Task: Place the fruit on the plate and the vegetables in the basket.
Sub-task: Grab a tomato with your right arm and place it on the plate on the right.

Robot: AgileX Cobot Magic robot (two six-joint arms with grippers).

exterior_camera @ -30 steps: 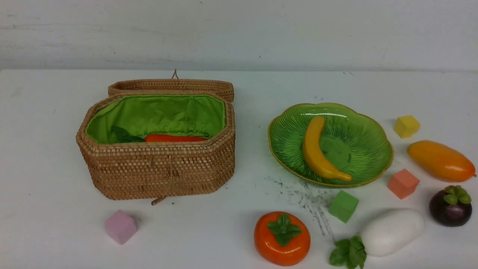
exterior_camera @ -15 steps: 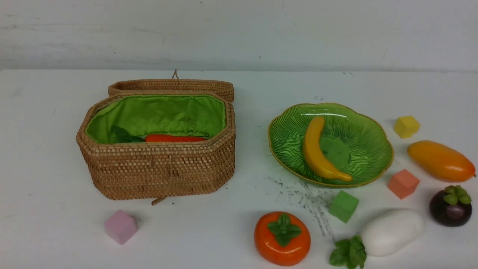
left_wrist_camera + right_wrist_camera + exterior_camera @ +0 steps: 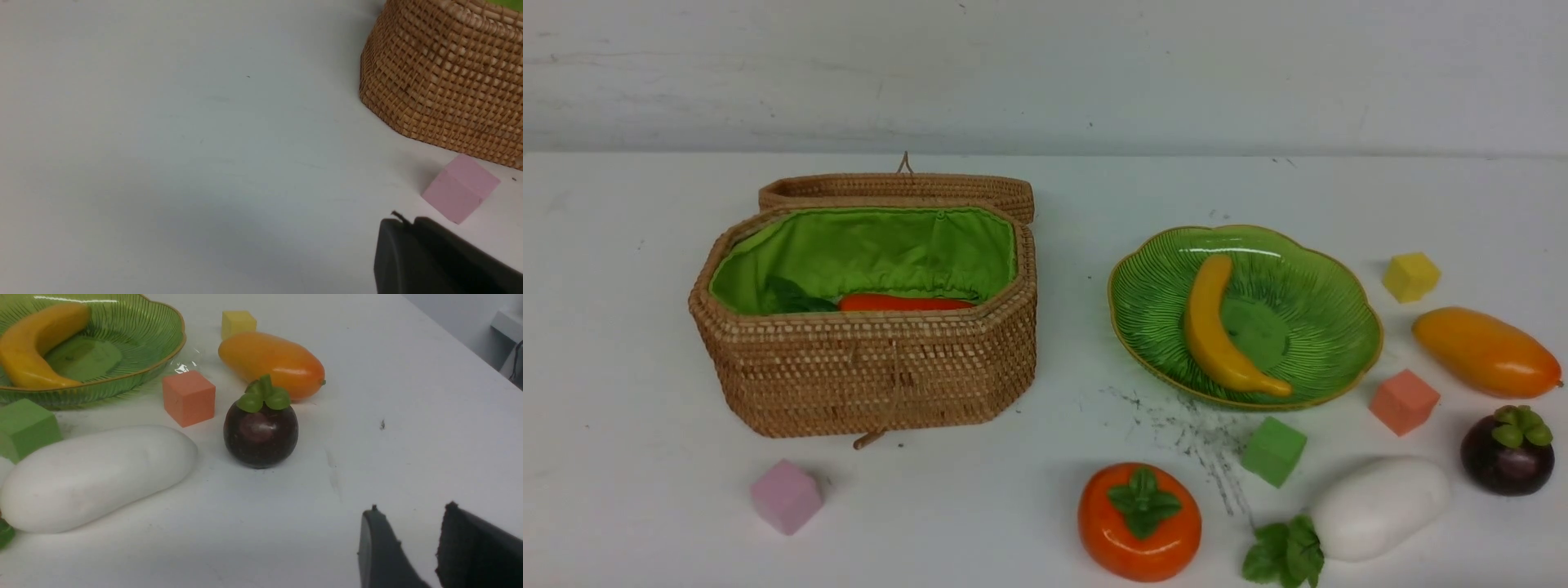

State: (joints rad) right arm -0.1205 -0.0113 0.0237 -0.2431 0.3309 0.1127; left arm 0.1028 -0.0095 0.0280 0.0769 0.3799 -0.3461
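Tabletop [image 3: 163, 143]: left gripper [image 3: 408, 223] closed, right gripper [image 3: 412, 510] parted, empty

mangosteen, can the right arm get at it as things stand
Probably yes: the right gripper is open, only bare table lies between it and the mangosteen; the mango sits beyond it.

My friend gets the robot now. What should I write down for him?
Left gripper shut, empty, near the tan wicker basket; right gripper open, empty, near the dark purple mangosteen.
Done: yellow banana on the green glass plate; long orange-red vegetable in the basket. The rest of the basket's inside is hidden.
To do: orange persimmon, orange-yellow mango and mangosteen go on the plate; white radish goes in the basket.
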